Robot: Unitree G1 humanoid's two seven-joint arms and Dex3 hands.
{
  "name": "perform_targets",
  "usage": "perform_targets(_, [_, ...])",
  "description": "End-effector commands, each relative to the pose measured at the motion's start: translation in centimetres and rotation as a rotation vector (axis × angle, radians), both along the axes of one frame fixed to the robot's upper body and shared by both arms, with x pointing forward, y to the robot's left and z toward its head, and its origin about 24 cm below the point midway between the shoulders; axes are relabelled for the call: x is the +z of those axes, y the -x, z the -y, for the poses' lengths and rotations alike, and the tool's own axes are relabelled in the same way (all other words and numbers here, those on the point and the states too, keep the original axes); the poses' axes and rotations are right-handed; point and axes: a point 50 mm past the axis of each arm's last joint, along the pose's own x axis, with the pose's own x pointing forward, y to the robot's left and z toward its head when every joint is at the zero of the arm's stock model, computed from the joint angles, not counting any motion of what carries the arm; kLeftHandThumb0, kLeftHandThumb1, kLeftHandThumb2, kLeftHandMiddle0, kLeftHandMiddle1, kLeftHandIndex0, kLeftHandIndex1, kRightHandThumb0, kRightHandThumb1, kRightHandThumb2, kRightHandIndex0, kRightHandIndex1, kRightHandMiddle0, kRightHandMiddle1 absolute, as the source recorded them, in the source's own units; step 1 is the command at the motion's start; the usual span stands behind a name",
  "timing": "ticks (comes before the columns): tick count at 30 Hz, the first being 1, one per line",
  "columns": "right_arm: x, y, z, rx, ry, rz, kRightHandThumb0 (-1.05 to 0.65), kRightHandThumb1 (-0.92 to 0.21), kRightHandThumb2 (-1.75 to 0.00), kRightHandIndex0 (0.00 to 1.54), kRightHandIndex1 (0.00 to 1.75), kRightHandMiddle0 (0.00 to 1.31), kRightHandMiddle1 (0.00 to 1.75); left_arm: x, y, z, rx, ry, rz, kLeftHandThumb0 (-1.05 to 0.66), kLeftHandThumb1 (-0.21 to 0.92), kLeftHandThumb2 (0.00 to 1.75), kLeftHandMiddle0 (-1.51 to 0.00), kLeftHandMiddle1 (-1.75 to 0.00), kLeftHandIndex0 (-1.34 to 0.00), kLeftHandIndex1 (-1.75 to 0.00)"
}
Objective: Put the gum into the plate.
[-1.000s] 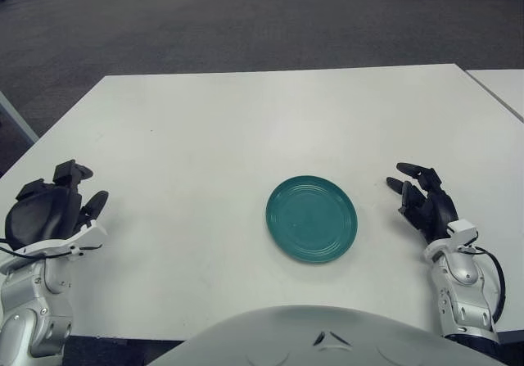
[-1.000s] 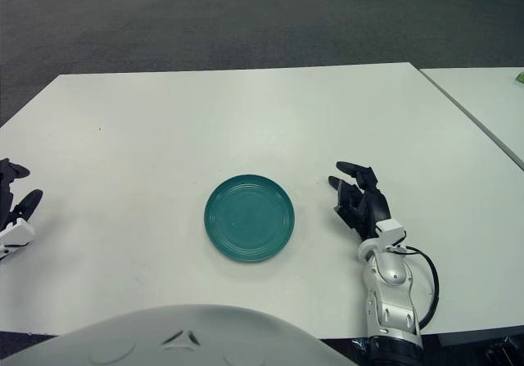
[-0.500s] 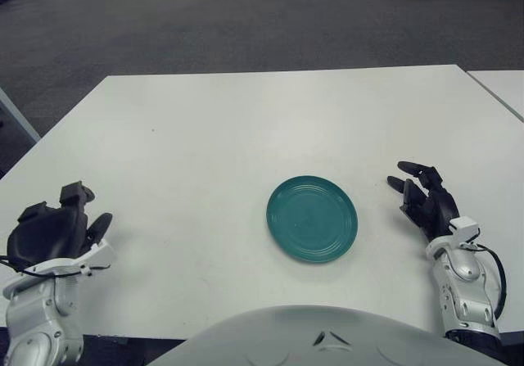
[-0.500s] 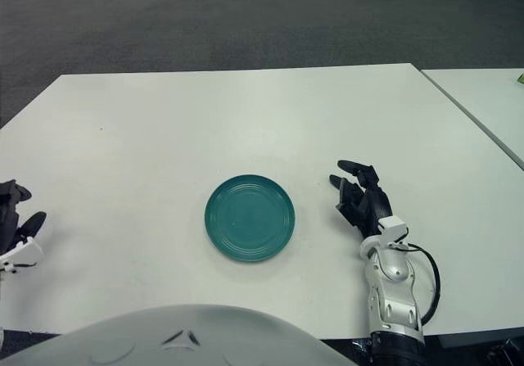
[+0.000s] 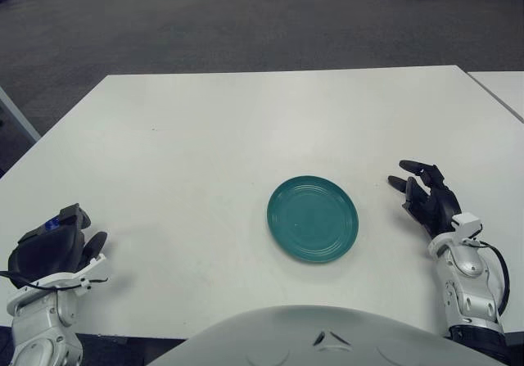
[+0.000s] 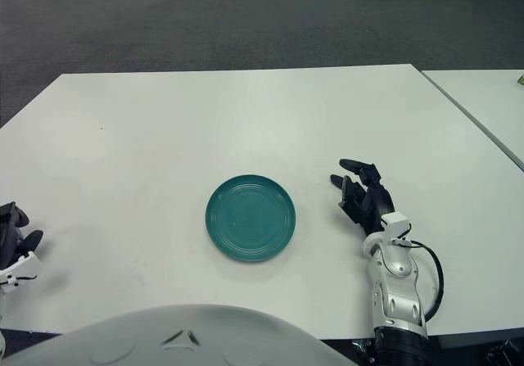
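A teal plate (image 5: 312, 219) lies empty on the white table (image 5: 246, 112), a little right of the middle. A bit of the blue gum pack shows at my left hand in the left view. My left hand (image 5: 57, 243) is low at the table's near left corner, back side toward me, with a small blue spot on top of it. My right hand (image 5: 419, 187) rests on the table just right of the plate, about half a plate's width from its rim, fingers spread and holding nothing.
A second white table (image 5: 501, 88) stands close on the right across a narrow gap. Dark carpet lies beyond the far edge. My own torso (image 5: 327, 337) covers the table's near edge at the bottom.
My left hand has drawn back toward me and lower, from beside the table's left edge to the near left corner. The right hand and the plate have barely moved.
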Motion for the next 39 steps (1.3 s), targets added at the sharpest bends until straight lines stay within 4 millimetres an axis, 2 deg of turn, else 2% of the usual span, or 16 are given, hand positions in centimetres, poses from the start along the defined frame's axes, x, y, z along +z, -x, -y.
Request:
perform_targets(1, [-1.6, 0.8, 0.7, -0.040, -0.013, -0.096, -0.87, -0.92, -0.85, 0.32, 0.51, 0.09, 1.13, -1.0, 0.1, 0.0, -0.010, 0.043, -0.041, -0.80, 0.92, 0.78, -0.70, -1.61, -0.32, -1.57])
perform_targets(6, [-1.6, 0.6, 0.8, -0.037, -0.007, -0.084, -0.87, -0.92, -0.84, 0.30, 0.49, 0.07, 1.12, -3.4, 0.1, -0.2, 0.010, 0.151, -0.071, -0.78, 0.92, 0.76, -0.75, -1.73, -0.37, -1.66])
perform_targets(20, [-1.4, 0.5, 1.6, -0.036, 0.018, -0.065, -0.88, -0.92, -0.83, 0.34, 0.51, 0.03, 1.10, -8.8, 0.5, -0.8, 0.106, 0.344, -0.097, -0.69, 0.92, 0.69, -0.81, -1.75, -0.54, -1.74])
perform_targets(30, [-1.2, 0.3, 1.8, -0.044, 0.038, -0.046, -0.87, -0.92, -0.85, 0.29, 0.51, 0.00, 1.03, -9.5, 0.1, 0.1, 0.077, 0.386, -0.075, -0.67, 0.92, 0.69, -0.81, -1.75, -0.56, -1.75])
perform_targets(39, [-1.3, 0.2, 2.0, -0.045, 0.039, -0.047, -0.87, -0.92, -0.85, 0.28, 0.51, 0.00, 1.02, -8.6, -1.0, 1.5, 0.027, 0.425, -0.010, -0.62, 0.92, 0.68, -0.86, -1.75, -0.62, -1.75])
